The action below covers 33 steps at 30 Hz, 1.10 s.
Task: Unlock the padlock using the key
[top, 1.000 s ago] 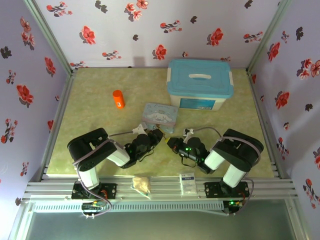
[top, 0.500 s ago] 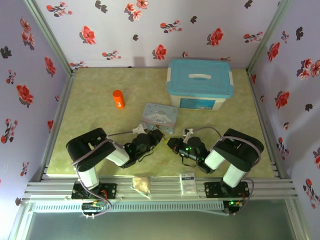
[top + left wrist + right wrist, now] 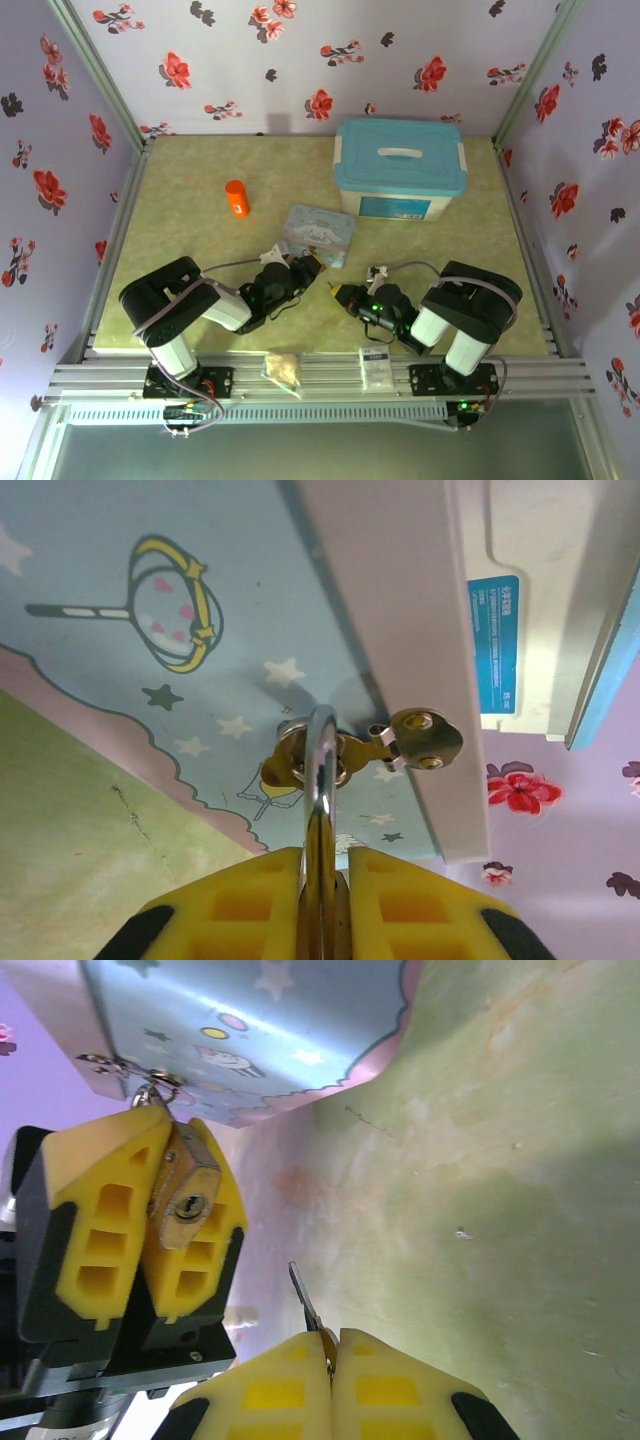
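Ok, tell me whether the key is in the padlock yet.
Out. The thin grey metal key in the right claw sits clear of the small brass padlock, keyhole empty.

padlock (image 3: 186, 1192): tiny, brass, thin silver shackle looped thru tin hasp (image 3: 418, 740); body clamped btwn yellow pads of left gripper (image 3: 170, 1185), keyhole end facing out. key (image 3: 303, 1305): thin dark blade poking from pinched pads of right gripper (image 3: 330, 1355), tip tilted up-left, near keyhole, apart, not inserted.
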Each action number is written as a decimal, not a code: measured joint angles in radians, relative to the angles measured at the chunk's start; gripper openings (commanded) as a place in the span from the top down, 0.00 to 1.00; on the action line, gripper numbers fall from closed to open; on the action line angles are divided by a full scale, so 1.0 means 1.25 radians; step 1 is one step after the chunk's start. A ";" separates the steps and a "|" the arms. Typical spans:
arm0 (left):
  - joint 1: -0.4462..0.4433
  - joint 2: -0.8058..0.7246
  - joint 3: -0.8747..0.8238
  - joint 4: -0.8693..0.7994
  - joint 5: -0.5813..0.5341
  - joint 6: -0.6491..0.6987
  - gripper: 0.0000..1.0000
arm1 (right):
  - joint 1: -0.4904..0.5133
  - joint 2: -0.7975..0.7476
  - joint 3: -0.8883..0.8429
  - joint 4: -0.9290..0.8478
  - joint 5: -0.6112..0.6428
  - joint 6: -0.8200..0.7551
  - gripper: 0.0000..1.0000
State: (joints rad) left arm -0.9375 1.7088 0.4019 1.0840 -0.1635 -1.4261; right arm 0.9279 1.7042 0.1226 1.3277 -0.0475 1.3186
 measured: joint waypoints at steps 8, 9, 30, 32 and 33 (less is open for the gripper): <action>0.000 -0.001 -0.012 -0.003 0.004 0.009 1.00 | 0.001 0.000 0.006 0.006 0.003 -0.001 1.00; 0.000 -0.001 -0.013 -0.005 0.005 0.010 1.00 | 0.000 0.000 0.010 0.006 0.002 -0.001 1.00; 0.003 0.000 -0.031 0.002 0.007 0.012 1.00 | -0.008 0.007 0.050 -0.009 -0.021 -0.004 1.00; 0.005 0.000 -0.030 0.004 0.009 0.012 1.00 | -0.008 0.007 0.036 -0.013 -0.021 -0.005 1.00; 0.005 0.000 -0.030 0.005 0.009 0.012 1.00 | -0.009 0.007 0.031 -0.014 -0.021 -0.005 1.00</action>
State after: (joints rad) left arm -0.9310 1.7084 0.3649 1.0904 -0.1520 -1.4117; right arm 0.9173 1.7134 0.1612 1.3102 -0.0738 1.3125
